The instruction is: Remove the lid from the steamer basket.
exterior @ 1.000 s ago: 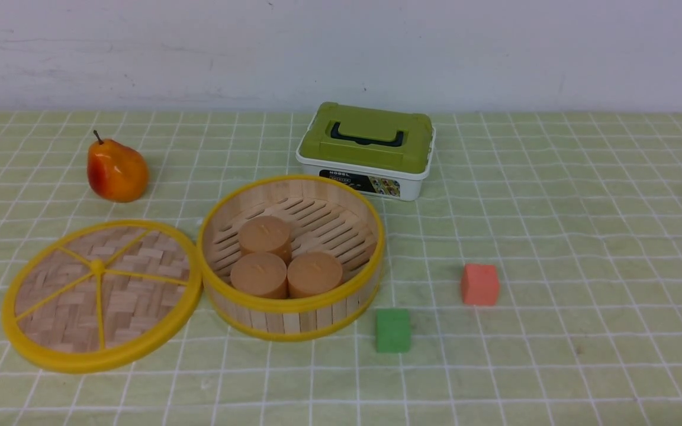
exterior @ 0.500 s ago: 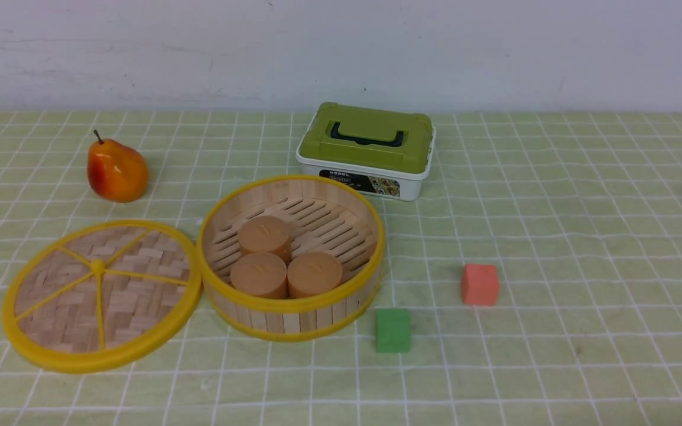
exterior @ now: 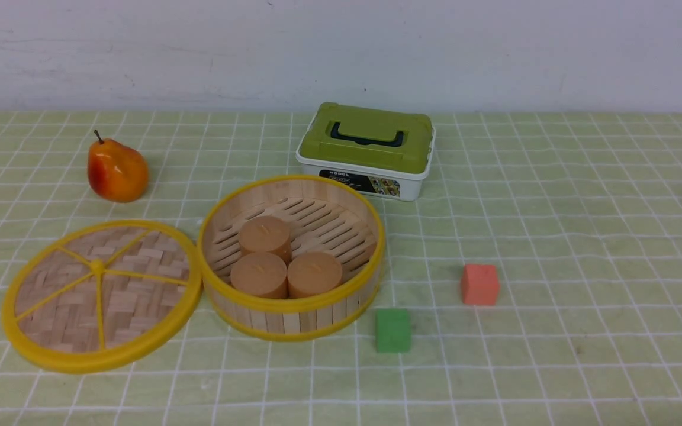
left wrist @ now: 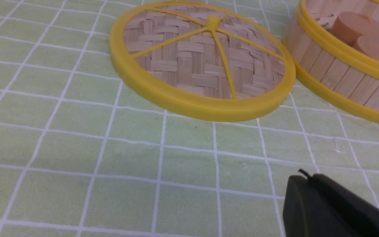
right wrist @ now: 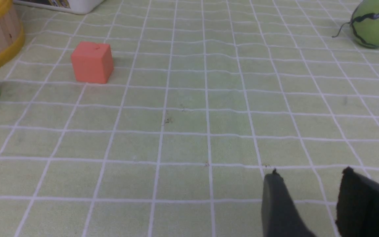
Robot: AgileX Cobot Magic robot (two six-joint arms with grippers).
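The lid (exterior: 99, 294), a woven disc with a yellow rim, spokes and centre knob, lies flat on the cloth to the left of the steamer basket (exterior: 291, 307), its rim touching the basket's. The basket stands open with three tan cylinders (exterior: 285, 261) inside. Both show in the left wrist view, the lid (left wrist: 202, 59) and the basket (left wrist: 337, 74). My left gripper (left wrist: 306, 179) is shut and empty, low over the cloth on my side of the lid. My right gripper (right wrist: 311, 177) is open and empty over bare cloth. Neither gripper shows in the front view.
A white box with an olive-green lid (exterior: 367, 149) stands behind the basket. An orange pear (exterior: 116, 170) sits at the far left. A green cube (exterior: 392, 330) and a red cube (exterior: 479, 284) lie right of the basket. A green melon-like ball (right wrist: 375, 23) is far right.
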